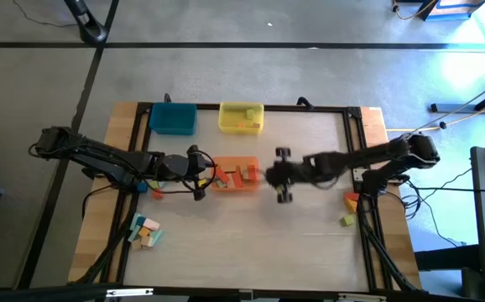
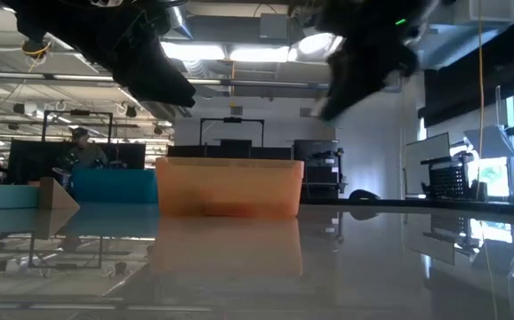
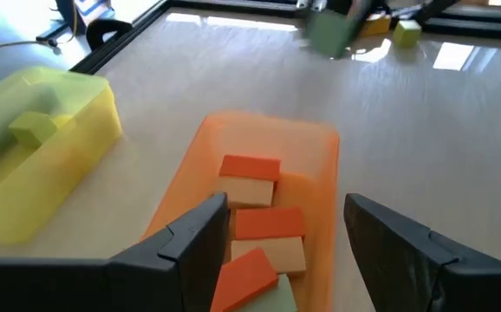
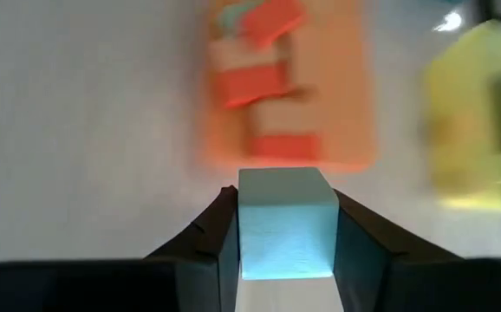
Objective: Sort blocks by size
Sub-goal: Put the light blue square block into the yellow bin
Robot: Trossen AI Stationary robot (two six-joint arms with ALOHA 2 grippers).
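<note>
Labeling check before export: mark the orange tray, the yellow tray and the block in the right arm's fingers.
orange tray [image 3: 320,173]: left wrist view, bare inner wall at its far end.
yellow tray [image 1: 241,118]: high view, its middle.
light blue block [image 4: 285,221]: right wrist view, front face, clamped by the right fingers.

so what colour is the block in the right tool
Light blue block, clearest in the right wrist view.

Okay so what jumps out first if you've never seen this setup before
The right claw grips a pale blue block, near the orange tray at the table's middle, which already holds orange and wooden blocks. The left claw hovers open over that tray's other end.
</note>
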